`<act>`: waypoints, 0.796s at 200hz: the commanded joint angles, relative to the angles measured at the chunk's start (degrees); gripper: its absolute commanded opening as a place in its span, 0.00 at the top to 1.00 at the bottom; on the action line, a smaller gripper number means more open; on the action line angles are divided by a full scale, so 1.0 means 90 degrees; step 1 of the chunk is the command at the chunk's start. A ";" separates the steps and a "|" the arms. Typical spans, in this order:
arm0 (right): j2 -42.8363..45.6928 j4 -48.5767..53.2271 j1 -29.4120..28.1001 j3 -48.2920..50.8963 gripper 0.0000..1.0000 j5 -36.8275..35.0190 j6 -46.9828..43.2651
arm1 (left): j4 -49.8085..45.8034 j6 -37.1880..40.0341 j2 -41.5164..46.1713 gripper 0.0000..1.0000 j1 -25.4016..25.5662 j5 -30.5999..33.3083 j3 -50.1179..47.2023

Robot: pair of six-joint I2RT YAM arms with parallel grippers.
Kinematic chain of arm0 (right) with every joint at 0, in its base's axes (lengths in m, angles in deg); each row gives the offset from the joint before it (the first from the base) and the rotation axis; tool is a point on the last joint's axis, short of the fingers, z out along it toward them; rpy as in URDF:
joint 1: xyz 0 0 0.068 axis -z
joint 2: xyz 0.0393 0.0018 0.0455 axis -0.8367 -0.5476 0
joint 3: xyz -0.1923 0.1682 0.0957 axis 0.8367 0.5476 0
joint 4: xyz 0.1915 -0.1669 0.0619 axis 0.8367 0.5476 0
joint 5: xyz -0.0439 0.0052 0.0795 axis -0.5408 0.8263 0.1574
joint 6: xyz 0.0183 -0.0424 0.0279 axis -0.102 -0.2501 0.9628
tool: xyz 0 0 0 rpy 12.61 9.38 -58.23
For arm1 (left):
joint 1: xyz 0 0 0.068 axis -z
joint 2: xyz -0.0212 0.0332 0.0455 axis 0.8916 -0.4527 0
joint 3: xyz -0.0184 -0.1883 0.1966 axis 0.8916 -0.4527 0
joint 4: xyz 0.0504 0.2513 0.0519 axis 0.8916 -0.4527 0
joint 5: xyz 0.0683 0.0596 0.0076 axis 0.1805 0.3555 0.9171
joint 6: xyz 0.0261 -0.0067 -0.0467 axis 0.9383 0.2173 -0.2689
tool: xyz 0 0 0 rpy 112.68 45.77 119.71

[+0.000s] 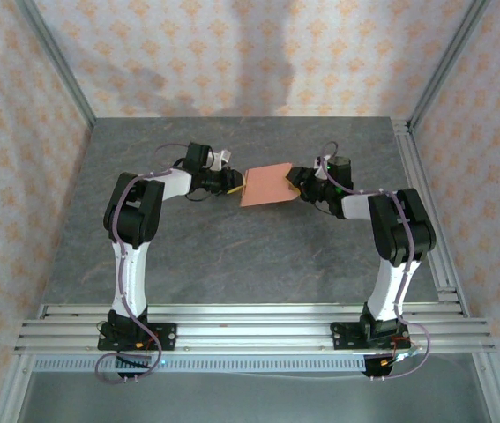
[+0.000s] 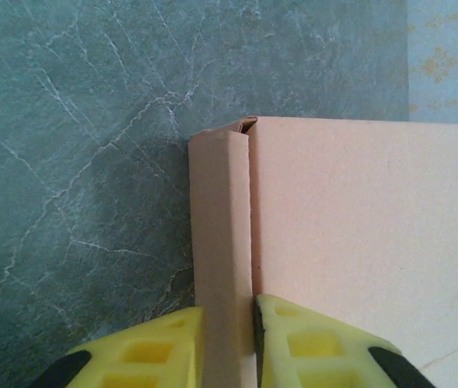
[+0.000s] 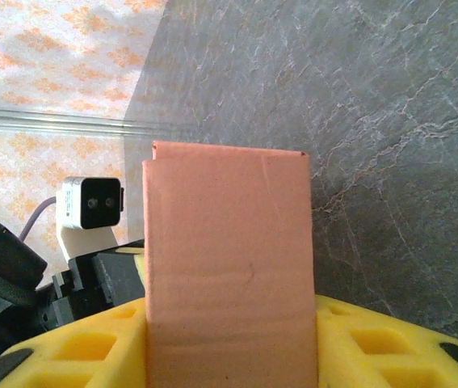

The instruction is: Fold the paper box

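Your left claw (image 2: 227,315) is nearly shut. It pinches a thin side flap of the paper box (image 1: 265,185). Your right claw (image 3: 230,311) is wider and squeezes the other end of the box, one finger on each side. The box sits between both claws, over the grey table (image 1: 232,264).

1. One paper box (image 1: 265,185), salmon-orange.
2. Two robot arms: left arm (image 1: 130,231), right arm (image 1: 399,240).
3. Two grippers: left gripper (image 1: 237,183), right gripper (image 1: 294,184). Two yellow fingers (image 2: 152,352) on each.
4. One grey table (image 1: 232,264).
5. One white camera (image 3: 91,206) on the left wrist.
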 commanded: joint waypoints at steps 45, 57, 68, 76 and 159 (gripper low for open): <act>0.0231 -0.0183 0.0036 0.0090 0.58 0.0035 -0.0010 | 0.0785 -0.0010 0.0679 0.55 -0.0032 0.0329 -0.0712; 0.0316 -0.0077 0.0057 0.0099 0.58 0.0004 -0.0059 | 0.0917 -0.0005 0.0976 0.48 -0.0024 0.0493 -0.0891; 0.0415 0.0005 0.0079 0.0109 0.58 -0.0018 -0.0095 | 0.1006 0.0086 0.1252 0.45 -0.0024 0.0685 -0.1042; 0.0488 0.0050 0.0100 0.0118 0.58 -0.0028 -0.0111 | 0.1042 0.0174 0.1465 0.45 -0.0020 0.0870 -0.1143; 0.1698 0.0992 0.0240 0.0043 0.58 -0.0154 -0.0428 | 0.2352 0.1857 0.3849 0.00 0.0434 0.2679 -0.2755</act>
